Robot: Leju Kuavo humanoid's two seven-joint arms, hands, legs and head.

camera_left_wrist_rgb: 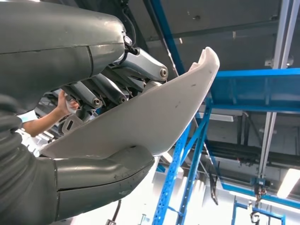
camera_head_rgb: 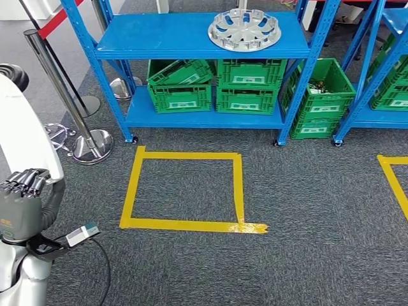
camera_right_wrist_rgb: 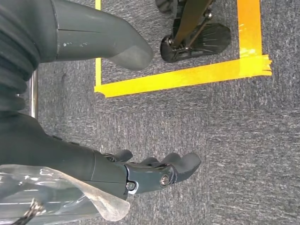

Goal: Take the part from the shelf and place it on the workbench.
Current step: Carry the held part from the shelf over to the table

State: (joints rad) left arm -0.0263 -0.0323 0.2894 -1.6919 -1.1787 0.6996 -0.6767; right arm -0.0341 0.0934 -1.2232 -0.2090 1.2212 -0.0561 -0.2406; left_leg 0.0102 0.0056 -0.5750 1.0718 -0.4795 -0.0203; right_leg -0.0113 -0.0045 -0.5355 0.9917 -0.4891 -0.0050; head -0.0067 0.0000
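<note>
The left hand (camera_head_rgb: 21, 191) grasps a curved white panel (camera_left_wrist_rgb: 148, 117) between thumb and fingers, raised high so it does not touch the carpet on the way to the workbench, while the right hand (camera_right_wrist_rgb: 152, 171) hangs released, holding nothing

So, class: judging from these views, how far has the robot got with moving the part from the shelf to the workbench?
Done: the pickup. The left hand grips a white curved part, thumb beneath it and fingers above. In hand: the carry, with the blue shelf ahead across the grey carpet. The right hand hangs over the carpet, holding nothing. Left: the placing itself; no workbench is visible here.
</note>
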